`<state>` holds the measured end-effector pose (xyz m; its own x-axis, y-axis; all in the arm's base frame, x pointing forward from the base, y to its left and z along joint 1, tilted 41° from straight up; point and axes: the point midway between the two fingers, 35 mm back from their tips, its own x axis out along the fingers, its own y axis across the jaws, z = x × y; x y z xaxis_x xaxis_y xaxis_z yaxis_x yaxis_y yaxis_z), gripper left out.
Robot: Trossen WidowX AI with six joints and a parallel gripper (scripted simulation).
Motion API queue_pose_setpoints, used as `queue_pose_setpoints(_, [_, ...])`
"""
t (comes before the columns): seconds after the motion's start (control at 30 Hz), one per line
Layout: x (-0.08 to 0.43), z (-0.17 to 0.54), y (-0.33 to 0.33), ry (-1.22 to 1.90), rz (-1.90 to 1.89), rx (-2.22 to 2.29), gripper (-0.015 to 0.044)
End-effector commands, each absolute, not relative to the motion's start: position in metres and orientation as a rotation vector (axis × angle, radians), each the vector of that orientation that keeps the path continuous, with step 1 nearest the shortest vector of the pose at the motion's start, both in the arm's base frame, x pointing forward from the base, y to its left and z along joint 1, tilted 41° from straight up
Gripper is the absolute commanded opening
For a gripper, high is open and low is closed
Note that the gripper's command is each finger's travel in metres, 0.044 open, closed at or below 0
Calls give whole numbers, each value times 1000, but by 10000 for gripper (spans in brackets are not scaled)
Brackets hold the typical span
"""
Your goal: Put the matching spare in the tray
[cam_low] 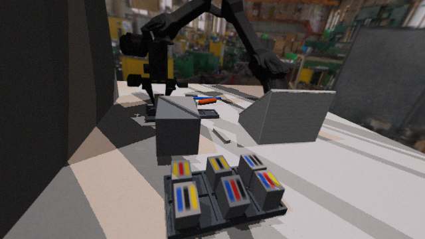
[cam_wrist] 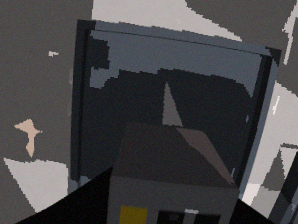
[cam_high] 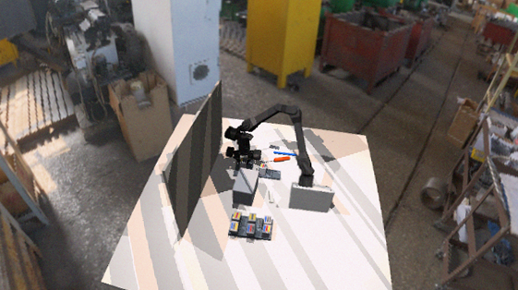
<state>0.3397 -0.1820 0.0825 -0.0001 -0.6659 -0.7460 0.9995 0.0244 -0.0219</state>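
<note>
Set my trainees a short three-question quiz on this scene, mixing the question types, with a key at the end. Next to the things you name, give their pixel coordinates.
1. Multiple choice: What is between the fingers of the gripper (cam_high: 244, 165) (cam_low: 161, 97) (cam_wrist: 172, 202)?
a) a blue rod
b) a gray block (cam_low: 159, 95) (cam_wrist: 172, 192)
c) an orange-handled tool

2. True or false: The slotted rack (cam_high: 244, 237) (cam_low: 232, 222) holds only four striped blocks.

3. Fill in: In the exterior view, the front-left striped block (cam_high: 235, 226) (cam_low: 186, 202) reads, left to right, blue, ____, yellow.

Key: 1 b; 2 false; 3 black
</note>
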Motion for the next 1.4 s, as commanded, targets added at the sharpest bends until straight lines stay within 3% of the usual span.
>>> queue_pose_setpoints(0.0, [338, 78, -184, 688, -1452, 632, 0])
queue_pose_setpoints(0.27, [337, 73, -189, 687, -1452, 630, 0])
queue_pose_setpoints(0.83, [338, 76, -188, 679, -1456, 630, 440])
queue_pose_setpoints(1.1, [337, 153, -118, 691, -1451, 634, 440])
queue_pose_setpoints(1.37, [341, 153, -116, 689, -1431, 639, 440])
